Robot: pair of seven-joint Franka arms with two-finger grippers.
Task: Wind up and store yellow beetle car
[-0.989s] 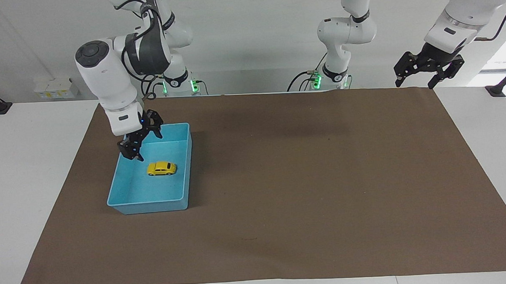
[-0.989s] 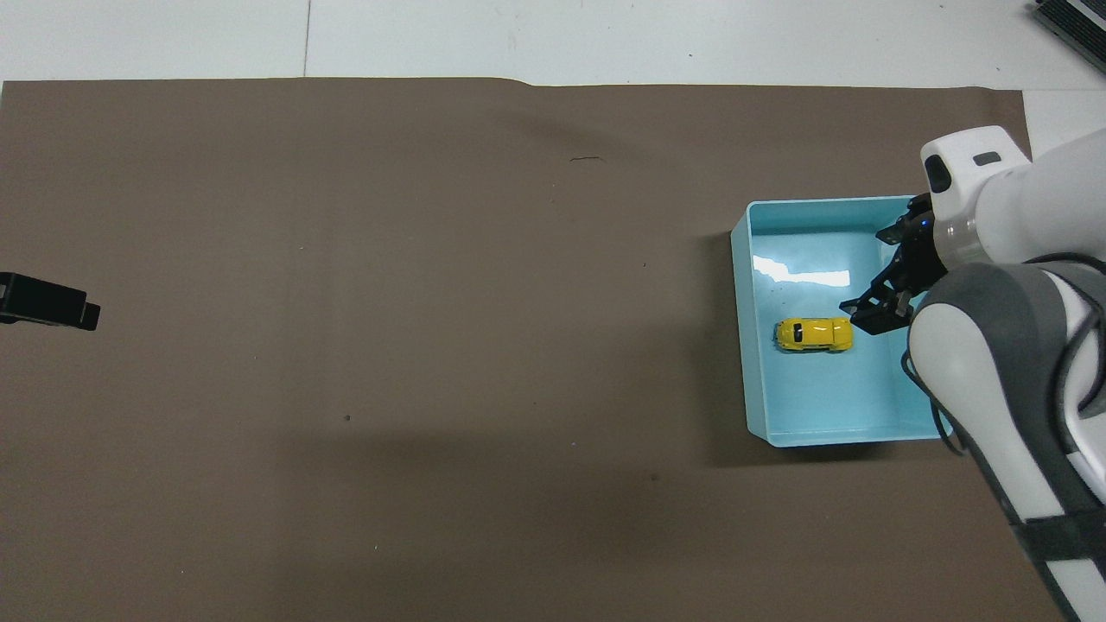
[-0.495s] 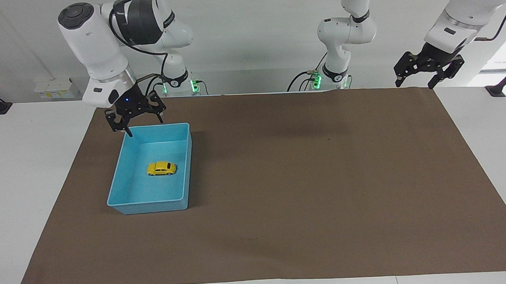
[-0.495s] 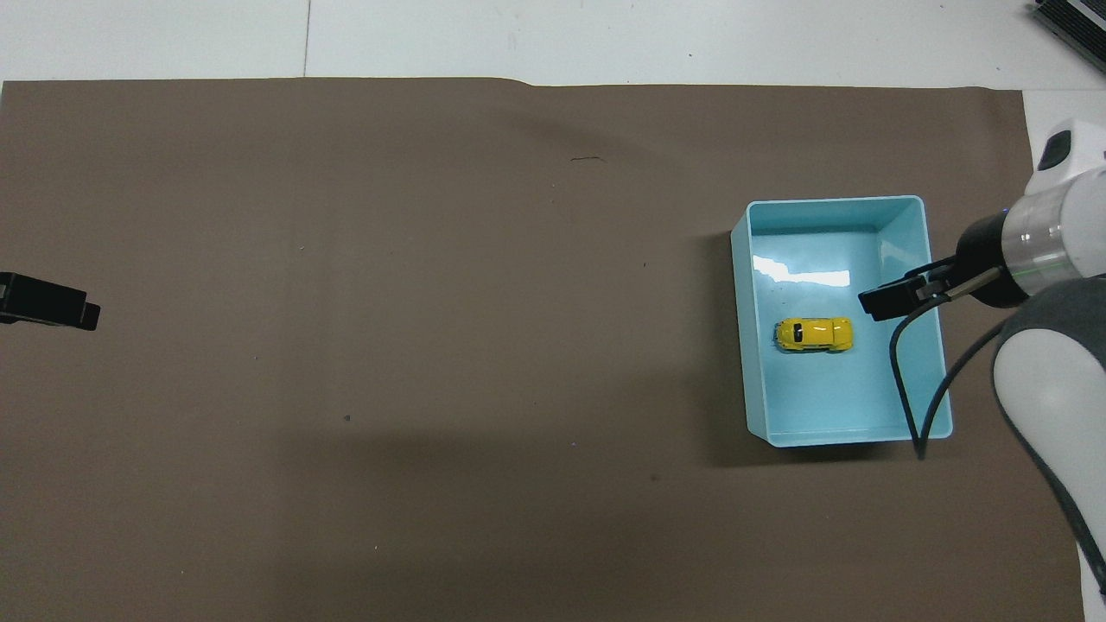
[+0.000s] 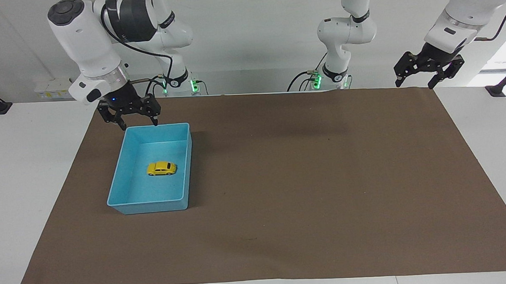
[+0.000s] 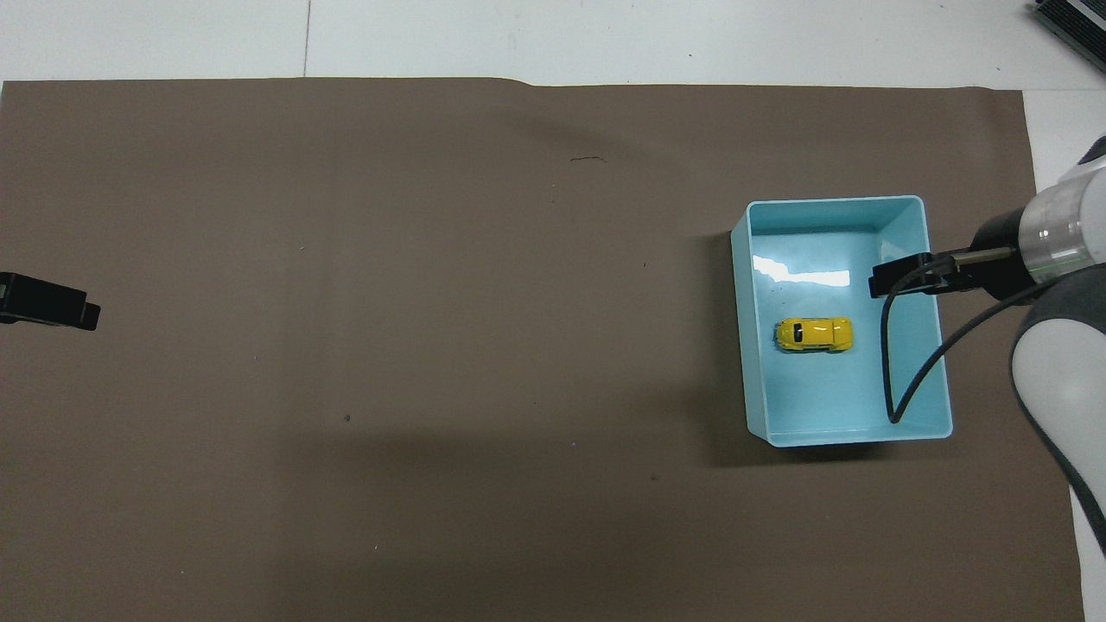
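Observation:
The yellow beetle car [image 5: 162, 168] stands on its wheels on the floor of the blue bin [image 5: 153, 206], near its middle; it also shows in the overhead view [image 6: 813, 334] inside the bin [image 6: 741, 345]. My right gripper [image 5: 137, 121] is open and empty, raised over the bin, by its right edge in the overhead view, clear of the car; its tip shows in the overhead view [image 6: 899, 275]. My left gripper [image 5: 414, 81] is open and empty, and waits raised by the middle of the mat's side at the left arm's end [image 6: 47, 304].
A brown mat [image 5: 323, 177] covers most of the white table. The bin stands on it toward the right arm's end. A black cable [image 6: 890, 380] hangs from the right arm over the bin.
My right gripper has risen out of the bin, away from the car, and turned above the bin, by its right edge in the overhead view. The car and the left arm have not moved.

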